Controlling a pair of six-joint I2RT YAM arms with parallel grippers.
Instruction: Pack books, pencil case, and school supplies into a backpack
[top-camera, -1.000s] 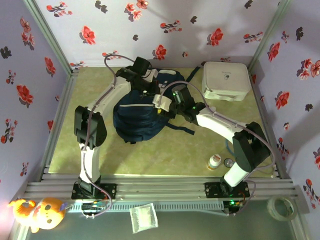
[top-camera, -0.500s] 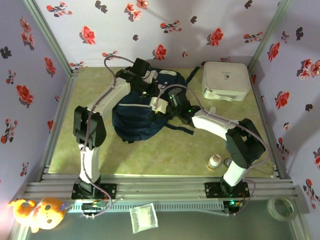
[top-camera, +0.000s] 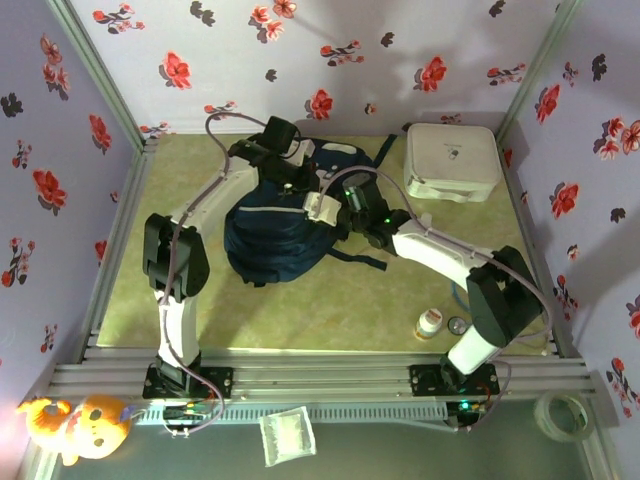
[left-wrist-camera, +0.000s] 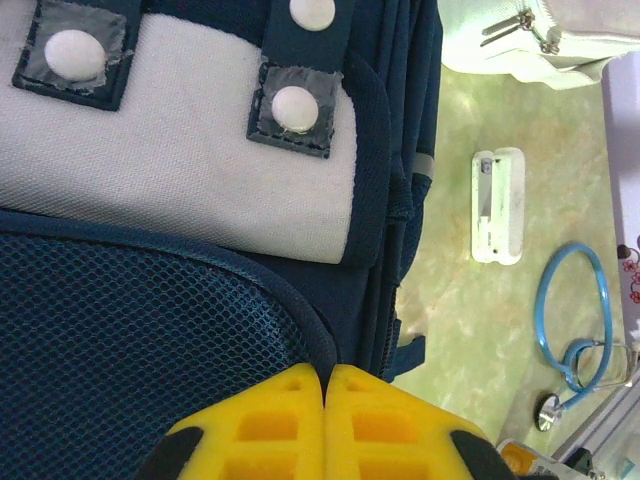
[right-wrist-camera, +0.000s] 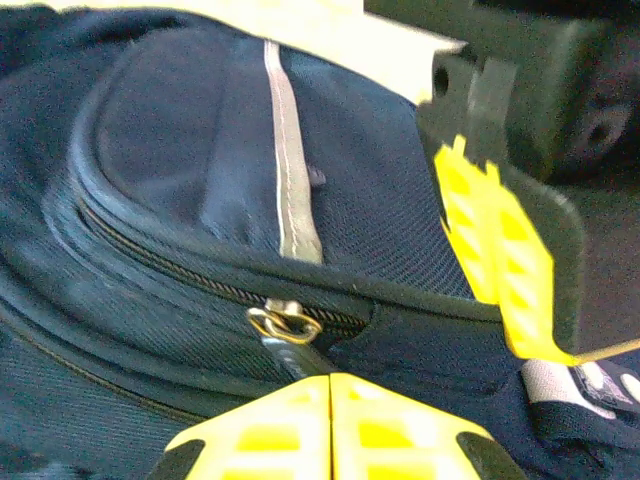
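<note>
I work on a table covered with a yellow-green marbled mat, walled on three sides by lavender paper printed with red and dark flowers. An aluminium rail runs along the bottom of the overhead view.

The backpack lies left of centre on the mat, and both my arms reach in over its upper right part. A white rounded box sits in the upper right. A small bottle stands lower right, near the rail.

My left gripper has its yellow fingers pressed flat together at the bottom of its wrist view, right at the seam of the backpack's navy mesh. I cannot tell whether any fabric is caught. On the mat to the right lie a small white oblong thing and a blue stethoscope.

My right gripper is closed too, its tips just below the brass zip pull. The tab runs toward the tips, but whether I have pinched it is unclear.
</note>
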